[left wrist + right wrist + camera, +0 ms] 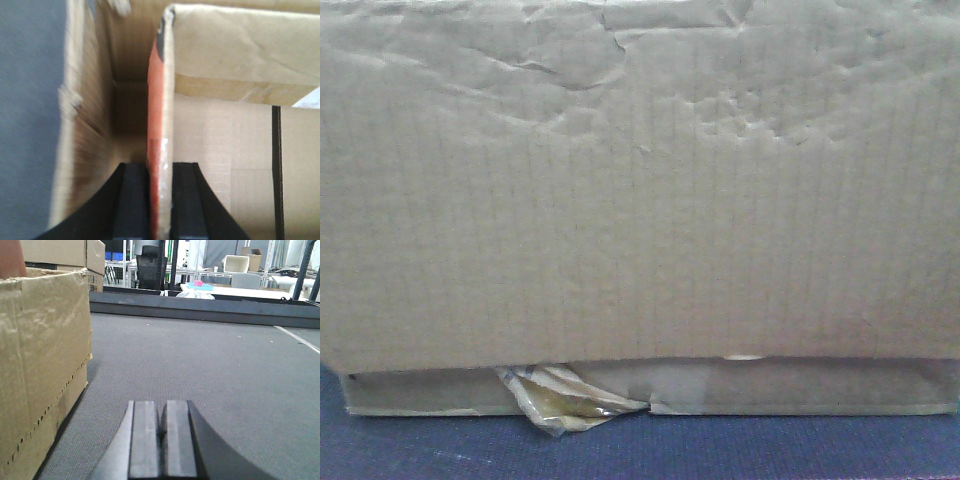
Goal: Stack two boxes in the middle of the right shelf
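1. The tall box (640, 200) fills the front view. Its wrinkled broad face is towards the camera and its long axis runs left to right.
2. The shallow box (770, 388) shows as a low strip under the tall box's bottom edge. It lies along the same left-right line on the dark tabletop (720, 450). Whether the tall box rests on it or stands just in front of it cannot be told.
3. Yellowish tape (565, 400) peels off the shallow box's front, left of centre.
4. The left gripper (159, 172) pinches an upright wall (160, 90) with an orange face, one finger on each side. An open cardboard cavity lies to the left of it and flaps to the right. Which box the wall belongs to cannot be told.
5. The right gripper (162, 407) is pressed together, low over the tabletop. A box side (40, 365) stands near it on the left.
6. A raised rim (200, 307) runs behind, with a black chair (150, 265) beyond it.
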Motion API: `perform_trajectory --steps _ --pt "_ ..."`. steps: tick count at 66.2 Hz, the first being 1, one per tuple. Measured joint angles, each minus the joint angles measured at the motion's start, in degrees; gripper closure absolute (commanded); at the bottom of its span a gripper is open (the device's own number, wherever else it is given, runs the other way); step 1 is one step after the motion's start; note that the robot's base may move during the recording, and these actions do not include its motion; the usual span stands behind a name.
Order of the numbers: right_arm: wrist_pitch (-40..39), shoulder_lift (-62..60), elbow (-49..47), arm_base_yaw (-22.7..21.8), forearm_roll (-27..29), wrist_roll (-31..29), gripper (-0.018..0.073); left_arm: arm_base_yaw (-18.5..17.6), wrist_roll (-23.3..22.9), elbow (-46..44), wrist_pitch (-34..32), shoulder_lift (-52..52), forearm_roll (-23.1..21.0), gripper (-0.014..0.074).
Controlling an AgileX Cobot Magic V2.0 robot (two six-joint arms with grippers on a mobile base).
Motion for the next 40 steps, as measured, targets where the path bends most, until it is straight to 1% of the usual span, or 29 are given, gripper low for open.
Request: perform_trajectory --steps 7,14,34,36,40 --pt "0.0 0.0 0.0 0.0 0.0 0.0 0.0721 0.0 -1.0 3.6 -3.4 0.1 -0.7 0.0707" --pt "0.0 0.0 0.0 0.0 0.0 0.0 0.0721 0.0 -1.6 6.3 -4.9 0.1 -1.0 0.0707" --pt "0.0 0.0 0.0 0.0 0.0 0.0 0.0721 0.0 -2.0 7.3 -6.5 0.7 -1.0 0.0706" --pt "0.0 0.0 0.0 0.0 0.0 0.0 0.0721 0.0 -2.0 7.3 -6.5 0.7 -1.0 0.0699" --pt "0.0 0.0 0.0 0.0 0.0 0.0 0.0721 0.0 -2.0 7.3 -6.6 0.7 -1.0 0.0643"
